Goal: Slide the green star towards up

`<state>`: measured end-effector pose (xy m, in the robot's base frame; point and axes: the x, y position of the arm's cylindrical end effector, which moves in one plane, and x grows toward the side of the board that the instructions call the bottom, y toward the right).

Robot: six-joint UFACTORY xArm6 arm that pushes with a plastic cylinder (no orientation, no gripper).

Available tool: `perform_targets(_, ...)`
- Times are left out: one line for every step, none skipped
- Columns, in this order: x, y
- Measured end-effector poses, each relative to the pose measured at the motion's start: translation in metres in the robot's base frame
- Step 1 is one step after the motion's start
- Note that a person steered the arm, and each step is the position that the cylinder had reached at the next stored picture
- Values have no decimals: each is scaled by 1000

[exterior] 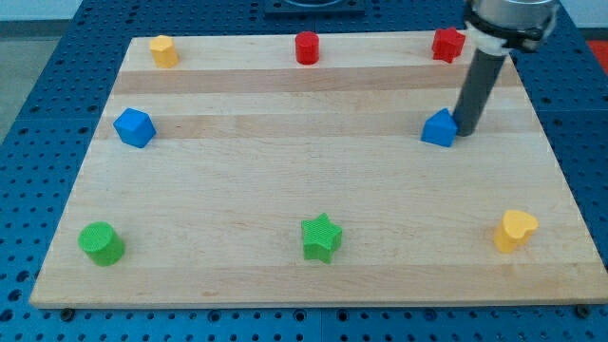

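The green star (pixel 321 237) lies near the view's bottom, about midway across the wooden board (pixel 313 171). My tip (pixel 466 129) is at the view's right, in the upper half of the board, touching or just beside the right side of a blue block (pixel 439 128). The tip is far from the green star, up and to the right of it.
A green cylinder (pixel 100 243) is at bottom left, a yellow heart-like block (pixel 514 231) at bottom right. A blue cube (pixel 134 127) is at left. Along the top stand a yellow block (pixel 163 50), a red cylinder (pixel 306 47) and a red block (pixel 447 44).
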<state>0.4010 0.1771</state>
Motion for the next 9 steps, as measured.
perform_targets(0, -30)
perform_targets(0, -56)
perform_targets(1, -80)
perform_targets(11, -100)
perform_targets(21, -119)
perform_targets(26, -146)
perform_targets(47, -150)
perform_targets(76, -159)
perform_targets(80, -191)
